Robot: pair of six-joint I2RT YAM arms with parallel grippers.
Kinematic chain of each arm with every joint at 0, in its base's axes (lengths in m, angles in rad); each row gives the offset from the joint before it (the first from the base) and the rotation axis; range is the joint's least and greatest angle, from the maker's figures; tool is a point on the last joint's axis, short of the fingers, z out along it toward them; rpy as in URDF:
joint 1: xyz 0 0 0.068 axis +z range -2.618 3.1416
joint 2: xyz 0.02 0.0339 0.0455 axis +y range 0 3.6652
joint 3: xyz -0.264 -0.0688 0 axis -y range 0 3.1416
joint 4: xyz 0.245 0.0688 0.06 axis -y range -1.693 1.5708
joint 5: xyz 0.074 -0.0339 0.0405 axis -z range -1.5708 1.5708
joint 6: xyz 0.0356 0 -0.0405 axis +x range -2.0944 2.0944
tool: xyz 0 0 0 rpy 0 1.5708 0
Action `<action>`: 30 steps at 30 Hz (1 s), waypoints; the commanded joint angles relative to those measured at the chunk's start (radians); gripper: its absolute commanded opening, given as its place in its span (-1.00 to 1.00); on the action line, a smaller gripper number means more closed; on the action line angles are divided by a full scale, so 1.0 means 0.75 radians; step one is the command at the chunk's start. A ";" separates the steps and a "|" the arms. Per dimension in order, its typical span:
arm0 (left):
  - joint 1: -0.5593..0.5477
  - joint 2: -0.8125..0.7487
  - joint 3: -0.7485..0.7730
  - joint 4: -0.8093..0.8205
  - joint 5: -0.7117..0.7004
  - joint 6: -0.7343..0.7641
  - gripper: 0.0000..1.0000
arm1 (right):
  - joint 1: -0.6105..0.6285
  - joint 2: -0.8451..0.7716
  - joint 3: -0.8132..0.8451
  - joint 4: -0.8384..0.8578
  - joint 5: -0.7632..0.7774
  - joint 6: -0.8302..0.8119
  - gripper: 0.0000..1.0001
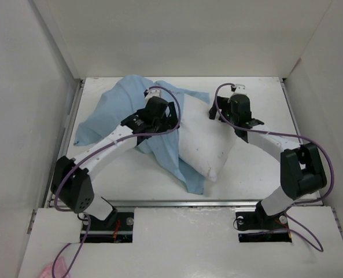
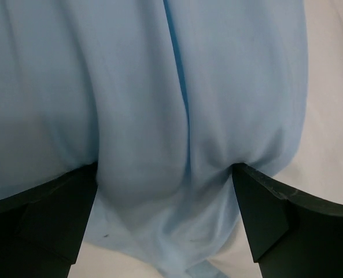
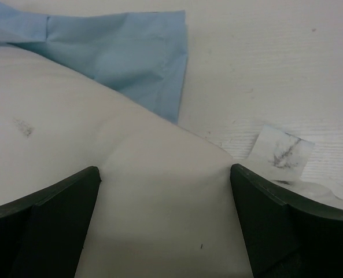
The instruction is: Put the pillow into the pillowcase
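Note:
The white pillow [image 1: 203, 145] lies slantwise in the middle of the table. The light blue pillowcase [image 1: 116, 107] is spread at the back left and draped over the pillow's left side. My left gripper [image 1: 165, 119] is down on that draped cloth. In the left wrist view its jaws stand wide apart, with a bulge of pillowcase [image 2: 159, 104] between them. My right gripper [image 1: 220, 110] is at the pillow's far right corner. Its jaws are wide open astride the pillow [image 3: 159, 220]. A small tag [image 3: 281, 150] lies beside the corner, and a flap of pillowcase [image 3: 125, 58] lies beyond it.
White walls enclose the table [image 1: 258, 168] on the left, back and right. A metal rail [image 1: 217, 202] runs along the near edge. Purple cables loop over both arms.

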 commanded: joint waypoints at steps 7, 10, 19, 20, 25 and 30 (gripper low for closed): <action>0.160 0.338 0.358 0.056 0.173 0.176 1.00 | 0.005 -0.109 -0.373 0.393 -0.813 0.084 1.00; 0.189 0.416 0.481 0.013 0.173 0.193 1.00 | 0.005 -0.137 -0.465 0.510 -1.020 0.096 1.00; 0.260 0.539 0.718 -0.034 0.202 0.236 1.00 | 0.151 -0.248 -0.490 0.523 -1.102 -0.063 1.00; 0.260 0.539 0.754 -0.034 0.202 0.248 1.00 | 0.184 -0.260 -0.490 0.523 -1.102 -0.084 1.00; 0.260 0.502 0.824 -0.089 0.141 0.293 1.00 | 0.279 -0.338 -0.441 0.418 -0.942 -0.147 1.00; 0.260 0.335 0.751 -0.144 0.004 0.360 1.00 | 0.197 -0.420 -0.388 0.196 -0.603 -0.112 1.00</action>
